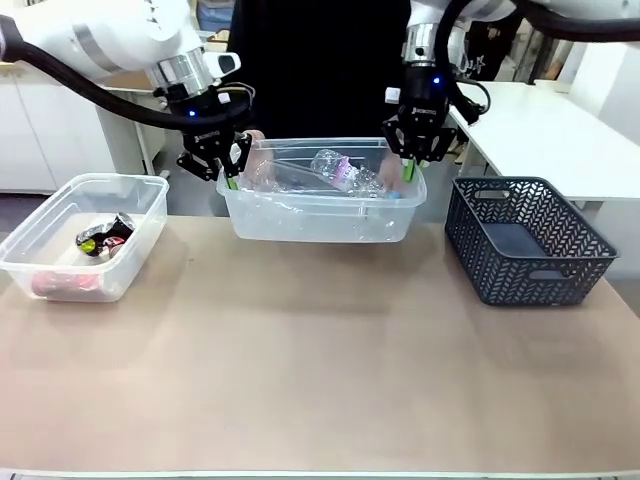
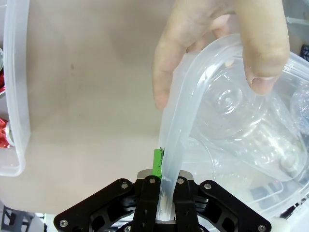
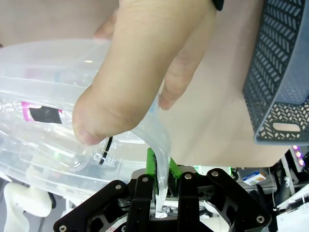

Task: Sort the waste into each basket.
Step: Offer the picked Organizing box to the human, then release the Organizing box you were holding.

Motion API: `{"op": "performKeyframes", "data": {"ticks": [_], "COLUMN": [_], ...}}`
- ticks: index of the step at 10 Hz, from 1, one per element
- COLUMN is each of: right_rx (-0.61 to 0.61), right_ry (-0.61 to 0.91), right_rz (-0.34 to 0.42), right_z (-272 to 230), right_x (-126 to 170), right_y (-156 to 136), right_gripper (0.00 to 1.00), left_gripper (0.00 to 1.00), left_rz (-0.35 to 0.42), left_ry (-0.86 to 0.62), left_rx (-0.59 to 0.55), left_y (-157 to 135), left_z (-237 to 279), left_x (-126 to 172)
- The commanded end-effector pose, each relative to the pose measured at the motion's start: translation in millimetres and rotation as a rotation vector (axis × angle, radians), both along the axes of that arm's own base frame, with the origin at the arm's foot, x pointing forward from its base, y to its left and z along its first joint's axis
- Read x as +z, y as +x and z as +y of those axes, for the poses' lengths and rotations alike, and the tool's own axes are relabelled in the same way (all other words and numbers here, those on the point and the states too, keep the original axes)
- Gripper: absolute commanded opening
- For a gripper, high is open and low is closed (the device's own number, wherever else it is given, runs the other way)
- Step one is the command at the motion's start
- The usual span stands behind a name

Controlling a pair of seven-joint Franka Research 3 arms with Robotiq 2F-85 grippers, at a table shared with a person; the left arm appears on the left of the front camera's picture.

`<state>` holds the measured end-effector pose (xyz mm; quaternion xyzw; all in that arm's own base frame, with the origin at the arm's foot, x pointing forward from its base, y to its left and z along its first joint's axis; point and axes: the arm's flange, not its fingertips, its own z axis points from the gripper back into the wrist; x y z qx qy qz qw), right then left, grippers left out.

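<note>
Two clear plastic tubs, one (image 1: 85, 235) on the left and one (image 1: 322, 205) in the middle. One dark lattice basket (image 1: 527, 240). Two robot tools, left (image 1: 222, 165) and right (image 1: 414, 160). Two person's hands (image 2: 217, 43) (image 3: 140, 67). At least one clear bottle (image 1: 345, 172); crushed cans too jumbled to count.

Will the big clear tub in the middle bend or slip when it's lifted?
The tub probably flexes: its thin rim curves where the left gripper pinches it. It's likely light, holding only bottles. The smooth plastic might slip, though a person's hand grips the rim too.
</note>
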<state>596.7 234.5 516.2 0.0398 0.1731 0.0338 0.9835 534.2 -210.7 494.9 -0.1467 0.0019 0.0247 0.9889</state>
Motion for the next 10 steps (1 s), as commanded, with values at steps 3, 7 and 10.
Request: {"op": "performKeyframes", "data": {"ticks": [3, 7, 10], "right_rx": [0.012, 0.012, -0.068], "right_ry": [0.003, 0.003, 0.018], "right_rz": [-0.004, -0.004, -0.095], "right_z": [3, 3, -4], "right_x": [3, 3, 12], "right_y": [-3, -3, -12], "right_gripper": [0.06, 0.06, 1.00], "left_gripper": [0.03, 0.03, 1.00], "left_rz": [-0.012, -0.012, -0.040], "left_ry": [-0.003, -0.003, 0.035], "left_rx": [0.000, 0.000, -0.025], "left_y": [-3, -3, -8], "left_z": [2, 2, -4], "left_x": [6, 6, 11]}}
